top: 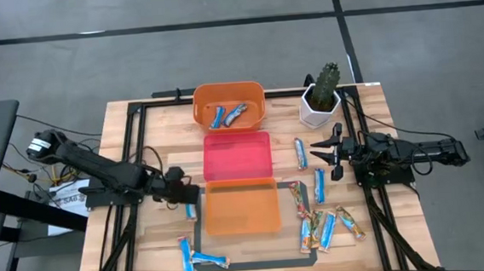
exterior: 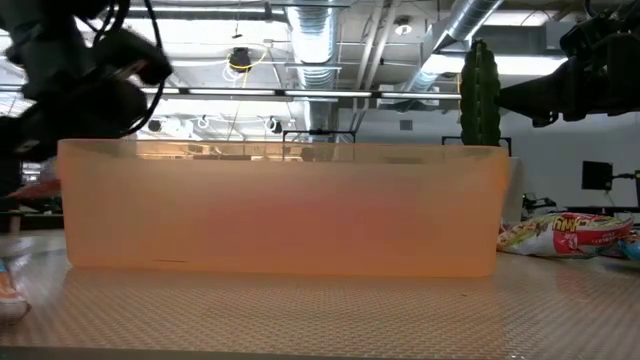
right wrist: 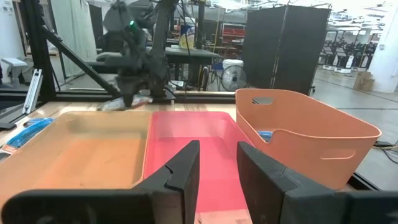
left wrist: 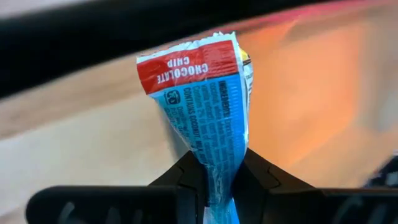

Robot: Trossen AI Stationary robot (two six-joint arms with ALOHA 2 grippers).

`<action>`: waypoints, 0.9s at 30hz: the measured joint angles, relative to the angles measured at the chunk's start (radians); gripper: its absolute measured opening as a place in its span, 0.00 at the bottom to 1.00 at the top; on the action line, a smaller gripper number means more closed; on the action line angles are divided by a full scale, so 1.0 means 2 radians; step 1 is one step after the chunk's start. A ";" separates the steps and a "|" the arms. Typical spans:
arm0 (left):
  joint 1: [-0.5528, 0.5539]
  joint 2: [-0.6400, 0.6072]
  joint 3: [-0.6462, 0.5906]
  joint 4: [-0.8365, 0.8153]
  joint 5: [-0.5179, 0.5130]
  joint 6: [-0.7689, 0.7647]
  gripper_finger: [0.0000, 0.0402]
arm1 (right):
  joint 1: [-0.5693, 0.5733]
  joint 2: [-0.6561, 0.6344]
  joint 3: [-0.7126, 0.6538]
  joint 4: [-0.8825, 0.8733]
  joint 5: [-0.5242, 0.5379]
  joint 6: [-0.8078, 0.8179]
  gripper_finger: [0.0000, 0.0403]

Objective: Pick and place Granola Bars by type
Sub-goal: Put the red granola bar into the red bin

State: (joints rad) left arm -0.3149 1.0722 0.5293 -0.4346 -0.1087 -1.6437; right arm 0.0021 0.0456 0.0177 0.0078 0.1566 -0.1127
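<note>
The left tool [left wrist: 217,186] was found clenched on a blue-and-white bar [left wrist: 208,106], pinched at one end so that its red band reading "chocolate chip" stood up past the fingers. Seen from above, that tool [top: 184,193] lay low over the wooden bench [top: 121,118], just beside the left wall of the pale orange tray [top: 243,208], with the bar [top: 191,210] showing right by it.

The right tool [top: 327,153] was held over the right side of the bench, near the cactus pot [top: 321,104]; its fingers [right wrist: 186,168] stood parted with nothing between them, pointed across the pink-red tray [right wrist: 199,143].

Three containers were lined up down the middle: an orange bin [top: 229,105] at the far edge with two blue-and-white bars [top: 228,115] inside, the pink-red tray [top: 237,155] next, then the pale orange tray nearest the front.

The remaining bars were scattered on the bench. Two blue-and-white ones [top: 195,258] lay crossed near the front left corner. To the right of the trays, one blue bar [top: 300,153] was seen beside the pink-red tray and another [top: 320,185] further forward, with a multicoloured bar [top: 298,196] just beside the pale orange tray. A cluster of mixed bars [top: 321,230] lay near the front right, and one multicoloured bar [top: 350,223] sat at its outer edge.

From bench height, the pale orange tray [exterior: 280,210] blocked most of what lay behind it; the cactus [exterior: 480,95] rose above its rim, and a multicoloured wrapper [exterior: 565,235] was visible to its right.
</note>
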 joint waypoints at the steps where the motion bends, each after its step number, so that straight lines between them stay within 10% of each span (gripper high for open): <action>1: 0.005 -0.008 0.000 0.005 -0.008 0.005 0.12 | 0.000 0.000 0.000 0.000 0.000 0.000 0.25; 27: 0.070 -0.101 0.001 0.225 -0.046 0.237 0.12 | 0.000 0.000 0.000 0.000 0.000 0.000 0.25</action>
State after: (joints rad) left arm -0.1748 0.8692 0.5320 0.0146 -0.2012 -1.1705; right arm 0.0022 0.0455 0.0175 0.0078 0.1566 -0.1127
